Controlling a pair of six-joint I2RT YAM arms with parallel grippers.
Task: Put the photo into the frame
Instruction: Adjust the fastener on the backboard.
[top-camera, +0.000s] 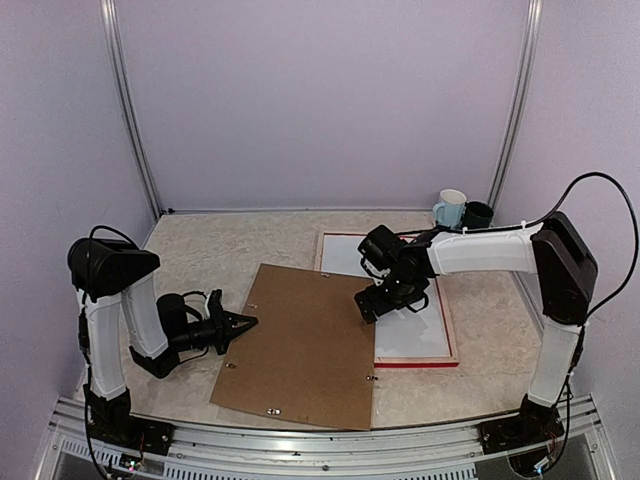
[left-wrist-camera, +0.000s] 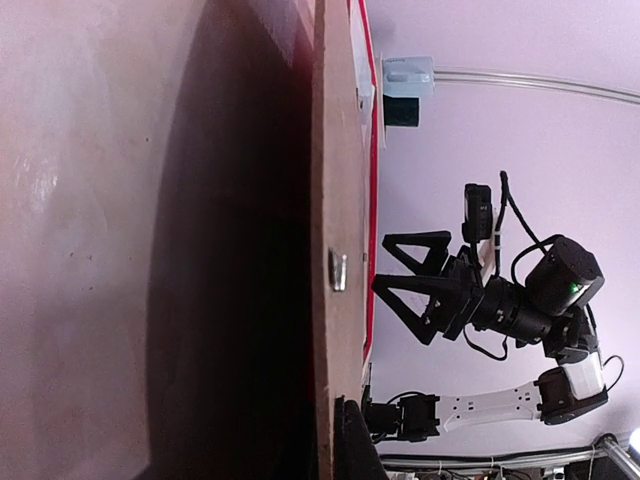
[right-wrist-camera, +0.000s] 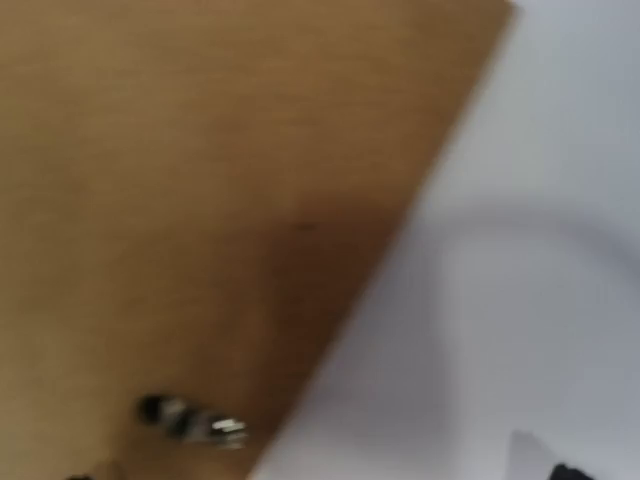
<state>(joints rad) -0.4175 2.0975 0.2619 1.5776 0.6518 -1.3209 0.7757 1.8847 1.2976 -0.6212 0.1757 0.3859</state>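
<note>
- My left claw (top-camera: 245, 322), pressed together, points at the left edge of the brown board (top-camera: 300, 345).
- My right claw (top-camera: 392, 303), spread wide, hovers by the board's right edge.
- The frame (top-camera: 420, 363) lies partly under the board's right side.

Your left arm (top-camera: 100, 330) stands up from its base, folds at a black joint near the top, and comes back down again. Its wrist lies low and turns to the right. The left tool (top-camera: 240, 322) sticks out sideways toward the middle. Its two fingers are pressed tight together into one sharp tip.

Your right arm (top-camera: 485, 252) goes up tall from its base to a black elbow. From there the white part reaches far to the left. The wrist bends down at the end. The right tool (top-camera: 372, 303) points downward, and its two fingers (left-wrist-camera: 415, 245) stand wide apart.
</note>
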